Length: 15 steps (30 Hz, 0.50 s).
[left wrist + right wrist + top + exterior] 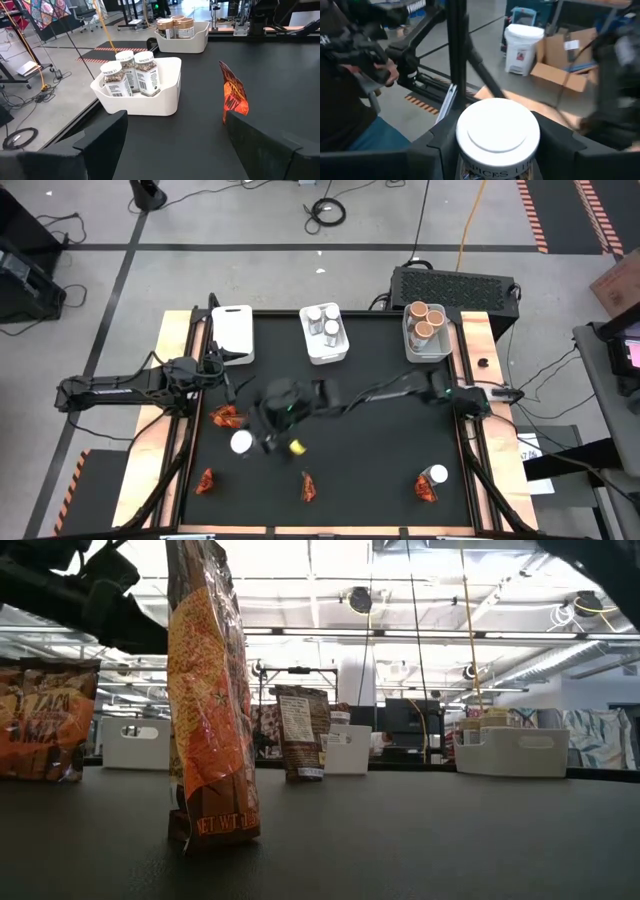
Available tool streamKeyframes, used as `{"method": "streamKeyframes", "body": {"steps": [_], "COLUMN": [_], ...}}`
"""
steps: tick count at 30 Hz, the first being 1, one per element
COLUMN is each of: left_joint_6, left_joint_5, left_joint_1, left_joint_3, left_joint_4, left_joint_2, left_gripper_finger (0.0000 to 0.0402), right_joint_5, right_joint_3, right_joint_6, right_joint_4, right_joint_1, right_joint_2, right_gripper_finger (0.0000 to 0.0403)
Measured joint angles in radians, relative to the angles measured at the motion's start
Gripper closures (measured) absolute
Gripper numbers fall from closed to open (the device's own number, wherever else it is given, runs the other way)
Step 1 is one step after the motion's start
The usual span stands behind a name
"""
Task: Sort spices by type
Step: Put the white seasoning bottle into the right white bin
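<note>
Overhead, right gripper [262, 442] sits left of centre by a white-lidded jar [241, 443]; left gripper [222, 360] waits beside the empty bin [232, 332] at upper left.

Right wrist view: fingers closed on the jar's sides.

Left wrist view: fingers spread, holding nothing; jar bin [165, 102] centre-left.

Judgement: pickup step; next, carry the jar to that bin.

Three jars [324, 324] and three tubs [425, 320] sit binned; red sachets [227, 416] and one jar [241, 443] lie scattered.
</note>
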Motion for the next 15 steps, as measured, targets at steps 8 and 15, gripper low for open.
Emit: {"method": "streamKeyframes", "body": {"steps": [8,15], "left_joint_6": [-0.009,-0.012], "left_joint_5": [0.001,0.048], "left_joint_1": [0.0,0.0], "left_joint_3": [0.0,0.0], "left_joint_4": [0.024,0.03], "left_joint_2": [0.0,0.0], "left_gripper_finger": [0.0063,0.0063], "right_joint_5": [0.129,0.094], "right_joint_3": [0.0,-0.003], "right_joint_6": [-0.061,-0.074], "right_joint_4": [-0.216,-0.417], "right_joint_1": [-0.141,-0.366], "right_joint_2": [-0.266,-0.319], "right_gripper_finger": [0.0197,0.0203]}}
